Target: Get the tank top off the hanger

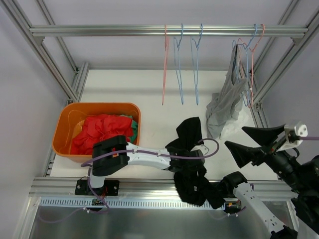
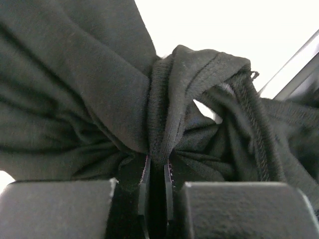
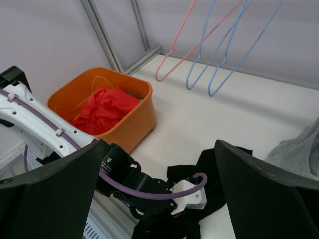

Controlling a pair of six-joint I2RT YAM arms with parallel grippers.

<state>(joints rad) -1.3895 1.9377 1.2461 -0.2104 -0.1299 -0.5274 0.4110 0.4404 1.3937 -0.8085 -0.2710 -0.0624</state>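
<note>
A black tank top (image 1: 189, 132) lies bunched at the table's near edge, off any hanger, part of it drooping over the front rail. My left gripper (image 1: 192, 167) is buried in it. In the left wrist view the left gripper (image 2: 157, 167) is shut on a pinched fold of the black tank top (image 2: 89, 74). My right gripper (image 1: 249, 142) hovers open to the right, holding nothing. In its own view the right gripper (image 3: 159, 144) looks down on the black tank top (image 3: 214, 169). A grey tank top (image 1: 227, 102) hangs from a hanger (image 1: 250, 59) at the back right.
An orange bin (image 1: 65, 122) holding red cloth (image 1: 102, 132) sits at the left. One pink hanger (image 1: 164, 64) and two blue hangers (image 1: 179, 64) hang bare from the top rail. Aluminium frame posts stand along both sides.
</note>
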